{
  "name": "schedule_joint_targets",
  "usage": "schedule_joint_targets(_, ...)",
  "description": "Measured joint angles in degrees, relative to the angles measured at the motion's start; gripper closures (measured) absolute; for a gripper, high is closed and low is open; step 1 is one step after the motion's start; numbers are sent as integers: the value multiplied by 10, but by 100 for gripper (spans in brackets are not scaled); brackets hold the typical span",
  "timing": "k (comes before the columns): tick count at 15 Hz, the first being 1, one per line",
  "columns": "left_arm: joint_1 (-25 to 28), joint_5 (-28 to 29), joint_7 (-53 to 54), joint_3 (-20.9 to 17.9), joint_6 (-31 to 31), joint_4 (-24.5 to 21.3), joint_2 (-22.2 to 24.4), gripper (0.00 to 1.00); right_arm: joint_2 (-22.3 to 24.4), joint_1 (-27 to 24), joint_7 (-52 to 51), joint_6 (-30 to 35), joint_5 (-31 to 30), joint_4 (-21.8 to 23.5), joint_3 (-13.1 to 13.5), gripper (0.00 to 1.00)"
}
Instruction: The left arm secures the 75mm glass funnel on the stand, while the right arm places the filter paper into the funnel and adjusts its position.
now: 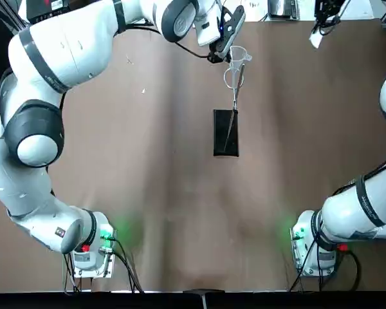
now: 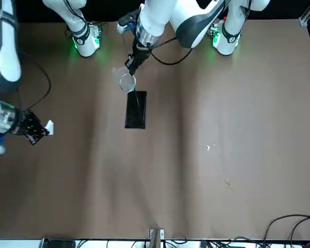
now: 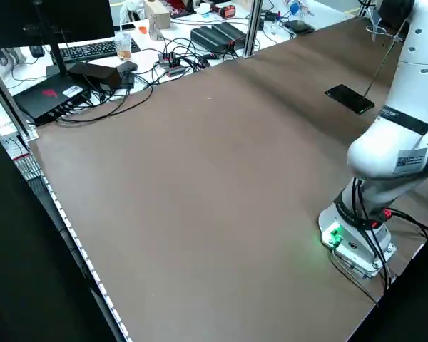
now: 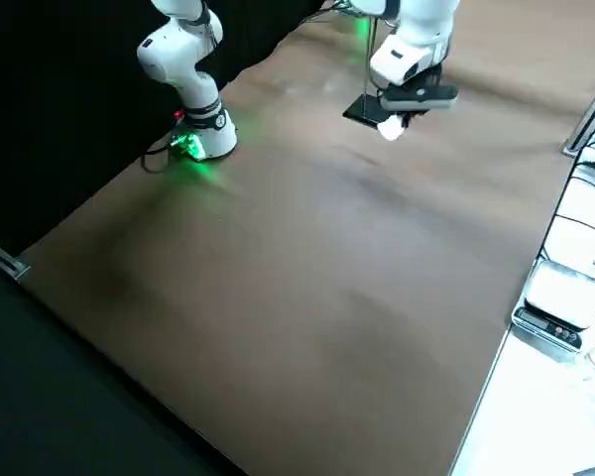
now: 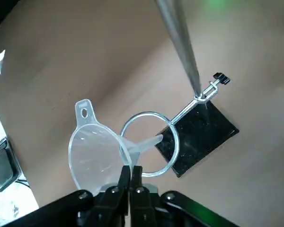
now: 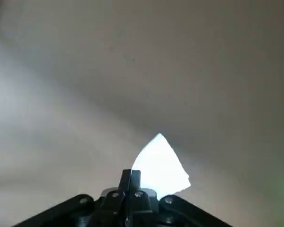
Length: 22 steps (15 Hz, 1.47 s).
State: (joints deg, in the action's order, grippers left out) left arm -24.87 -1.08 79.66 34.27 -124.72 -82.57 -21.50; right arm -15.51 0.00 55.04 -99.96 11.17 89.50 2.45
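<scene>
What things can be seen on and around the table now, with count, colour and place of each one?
glass funnel: one, clear, held by the left claw beside the ring of the stand, not yet seated in it.
stand: one, black base plate with thin metal rod and round wire ring, middle of the table toward the far side.
filter paper: one, white, pinched in the right claw, in the air at the far right corner of the table.
table: one, brown.
keyboard, black boxes and cables: several, mostly black, on a bench beyond the table.
left claw: one, black, shut on the funnel near the ring.
right claw: one, black, shut on the paper, far from the stand.
</scene>
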Motion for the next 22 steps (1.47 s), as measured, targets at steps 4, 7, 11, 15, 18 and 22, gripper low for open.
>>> schedule_joint_targets(4, 0, 10, 0, 0, -4, 0, -8, 96, 10, 71, 10, 13, 1, -4, -5, 99)
schedule_joint_targets(7, 0, 11, 0, 0, -7, -1, -13, 95, 18, 122, 17, 37, 2, -4, -8, 99)
schedule_joint_targets(11, -2, 11, 0, 0, -9, -2, -17, 93, 20, 149, 44, 53, 32, -17, -8, 99)
schedule_joint_targets(15, -4, 12, 0, 0, -11, -2, -18, 63, 31, 149, 49, 86, 61, -47, -7, 99)
schedule_joint_targets(18, -4, 13, 0, -1, -11, -2, -18, 37, 33, 155, 52, 89, 65, -49, -13, 99)
schedule_joint_targets(22, -1, 13, 0, -2, -12, -2, -18, 1, 33, 194, 79, 89, 69, -49, -14, 99)
